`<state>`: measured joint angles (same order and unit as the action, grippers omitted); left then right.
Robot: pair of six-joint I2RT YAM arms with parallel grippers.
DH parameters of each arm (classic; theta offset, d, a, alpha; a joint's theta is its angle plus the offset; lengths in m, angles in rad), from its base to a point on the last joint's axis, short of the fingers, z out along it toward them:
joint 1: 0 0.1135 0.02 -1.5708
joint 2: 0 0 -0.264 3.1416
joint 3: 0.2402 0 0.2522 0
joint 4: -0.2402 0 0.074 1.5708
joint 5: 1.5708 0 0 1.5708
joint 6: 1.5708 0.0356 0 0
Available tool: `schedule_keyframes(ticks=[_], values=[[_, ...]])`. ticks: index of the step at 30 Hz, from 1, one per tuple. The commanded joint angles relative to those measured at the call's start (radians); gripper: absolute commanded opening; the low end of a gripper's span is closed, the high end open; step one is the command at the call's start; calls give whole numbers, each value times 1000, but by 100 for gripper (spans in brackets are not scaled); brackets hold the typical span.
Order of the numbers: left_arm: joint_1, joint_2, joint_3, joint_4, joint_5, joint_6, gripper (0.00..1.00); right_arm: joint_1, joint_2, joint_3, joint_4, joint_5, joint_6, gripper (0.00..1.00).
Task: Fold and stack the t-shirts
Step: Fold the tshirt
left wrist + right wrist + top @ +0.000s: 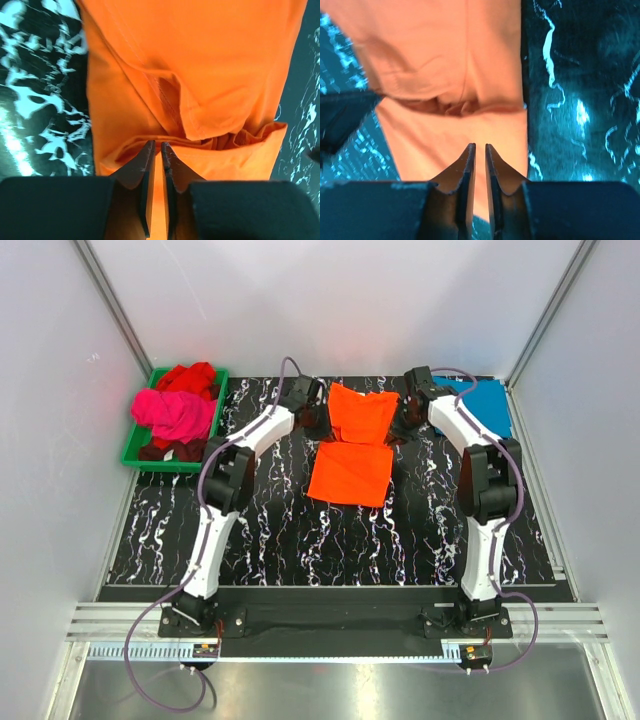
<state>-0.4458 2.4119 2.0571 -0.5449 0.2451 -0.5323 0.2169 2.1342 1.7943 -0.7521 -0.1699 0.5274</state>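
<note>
The left arm point(215, 525) at 7 o'clock and the right arm point(485, 525) at 5 o'clock have white links and black joints. Purplish-grey cables point(290, 362) trail along both. Their fingers point(141, 170) are dark, tapering blades.

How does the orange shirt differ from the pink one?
The orange shirt lies flat on the mat, partly folded; the pink shirt sits crumpled in the green tray. Orange lies between the left gripper and right gripper; pink lies apart from both. Both are plain, unprinted shirts.
</note>
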Motion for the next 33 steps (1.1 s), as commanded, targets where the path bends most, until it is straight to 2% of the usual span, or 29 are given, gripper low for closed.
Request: schedule_keyframes(ticks=[1, 4, 7, 8, 10, 12, 16, 18, 23, 30, 33], values=[[38, -11, 57, 26, -21, -26, 17, 6, -123, -32, 5, -19, -20, 21], [56, -43, 81, -10, 0, -21, 20, 4, -152, -104, 28, -54, -24, 26], [64, -114, 49, -49, -7, 29, 22, 4, -210, -203, 57, -176, -53, 32], [64, -179, 3, -55, -7, 44, 23, 4, -218, -246, 57, -209, -63, 34], [64, -246, -60, -81, -7, 81, 23, 6, -244, -288, 53, -294, -86, 31], [64, -342, -188, -84, 34, 91, 23, 6, -272, -374, 85, -373, -102, 28], [48, -477, -455, 20, 144, 80, 23, 16, -325, -501, 158, -569, -101, 28], [30, -529, -597, 72, 195, 68, 23, 16, -333, -562, 192, -574, -98, 29], [1, -563, -805, 238, 243, 14, 24, 15, -295, -664, 211, -510, -118, 30], [-1, -543, -913, 207, 139, -6, 22, 12, -283, -745, 244, -439, -127, 30], [1, -571, -928, 189, 143, -18, 22, 10, -304, -742, 223, -425, -130, 30]])
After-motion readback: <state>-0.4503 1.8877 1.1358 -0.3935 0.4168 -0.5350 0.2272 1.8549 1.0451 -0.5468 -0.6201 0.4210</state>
